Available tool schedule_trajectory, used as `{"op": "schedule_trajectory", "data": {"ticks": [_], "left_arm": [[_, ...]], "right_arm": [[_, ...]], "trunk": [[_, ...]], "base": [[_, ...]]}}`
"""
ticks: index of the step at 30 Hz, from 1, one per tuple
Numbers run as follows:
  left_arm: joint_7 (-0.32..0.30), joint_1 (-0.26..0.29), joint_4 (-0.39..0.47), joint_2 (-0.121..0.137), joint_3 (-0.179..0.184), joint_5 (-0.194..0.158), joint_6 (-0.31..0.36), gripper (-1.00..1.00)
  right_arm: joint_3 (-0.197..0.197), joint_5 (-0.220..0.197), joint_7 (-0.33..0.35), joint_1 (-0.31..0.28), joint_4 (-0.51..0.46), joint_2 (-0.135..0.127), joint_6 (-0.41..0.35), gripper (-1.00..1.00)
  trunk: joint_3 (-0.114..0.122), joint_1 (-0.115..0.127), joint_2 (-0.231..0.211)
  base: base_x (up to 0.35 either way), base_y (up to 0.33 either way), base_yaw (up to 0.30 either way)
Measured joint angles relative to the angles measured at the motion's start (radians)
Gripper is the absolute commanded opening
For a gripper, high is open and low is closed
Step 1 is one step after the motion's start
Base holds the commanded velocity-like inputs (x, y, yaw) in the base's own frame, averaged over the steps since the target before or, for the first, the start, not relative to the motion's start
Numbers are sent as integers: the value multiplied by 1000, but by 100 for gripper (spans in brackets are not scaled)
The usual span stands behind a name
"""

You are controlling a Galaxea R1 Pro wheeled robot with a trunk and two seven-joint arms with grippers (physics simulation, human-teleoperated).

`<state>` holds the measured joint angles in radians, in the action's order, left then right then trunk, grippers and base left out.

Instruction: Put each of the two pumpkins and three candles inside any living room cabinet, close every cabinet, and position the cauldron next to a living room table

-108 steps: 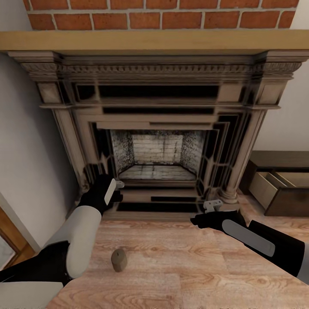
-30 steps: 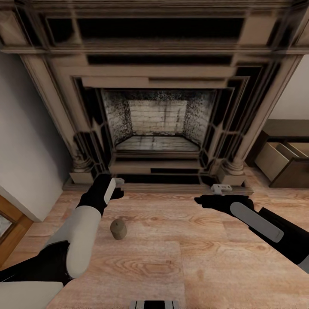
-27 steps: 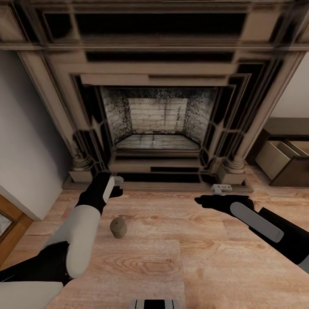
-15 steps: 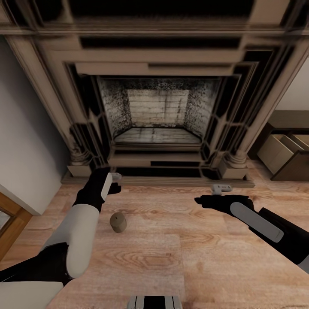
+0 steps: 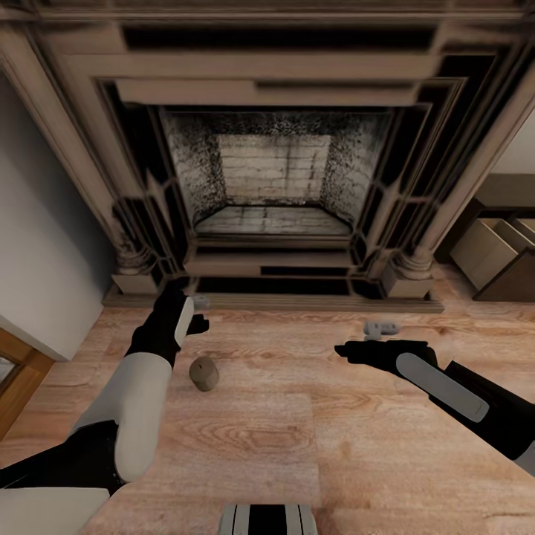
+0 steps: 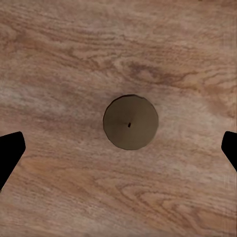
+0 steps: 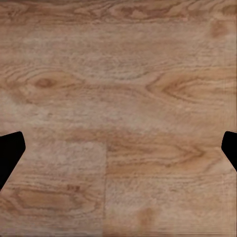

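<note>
1 candle (image 5: 203, 373) stood upright on the wooden floor (image 5: 297, 446) in front of the ornate beige fireplace (image 5: 275, 148), well clear of its hearth step. The left gripper (image 5: 195, 312) hung directly above the candle. In the left wrist view the candle (image 6: 131, 122) appeared from straight above, a grey-beige disc with a small dark wick at its middle, sitting between the 2 dark fingertips (image 6: 9, 155) at the picture's edges; those fingers were spread wide and touched nothing.

The right gripper (image 5: 375, 331) hovered over bare floor, well apart from the candle. In the right wrist view its fingertips (image 7: 10, 153) were likewise spread wide, with wood grain between them.

At the far right of the head view, past the fireplace column, stood the dark-brown cabinet (image 5: 513, 279) with 1 drawer (image 5: 487, 249) pulled out. The drawer's pale beige inside showed a divider, and the part in sight held nothing; the rest was cut off by the picture's edge. The firebox (image 5: 273, 182) held only sooty brick walls and a pale floor.
</note>
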<state>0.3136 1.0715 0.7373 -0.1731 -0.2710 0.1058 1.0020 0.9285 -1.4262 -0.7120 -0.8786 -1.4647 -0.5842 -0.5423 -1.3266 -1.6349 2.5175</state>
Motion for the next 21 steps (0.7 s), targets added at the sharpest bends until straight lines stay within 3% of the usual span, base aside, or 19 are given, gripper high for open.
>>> {"op": "schedule_trajectory", "data": {"ticks": [7, 21], "left_arm": [[2, 0, 98, 0, 53, -2, -1, 100], [-6, 23, 97, 0, 67, 10, 14, 100]], "right_arm": [[7, 1, 0, 0, 1, 0, 1, 100], [8, 3, 0, 0, 1, 0, 1, 100]], "trunk": [[-27, -3, 2], [-81, -9, 5]], "base": [[0, 0, 0], [0, 0, 0]]}}
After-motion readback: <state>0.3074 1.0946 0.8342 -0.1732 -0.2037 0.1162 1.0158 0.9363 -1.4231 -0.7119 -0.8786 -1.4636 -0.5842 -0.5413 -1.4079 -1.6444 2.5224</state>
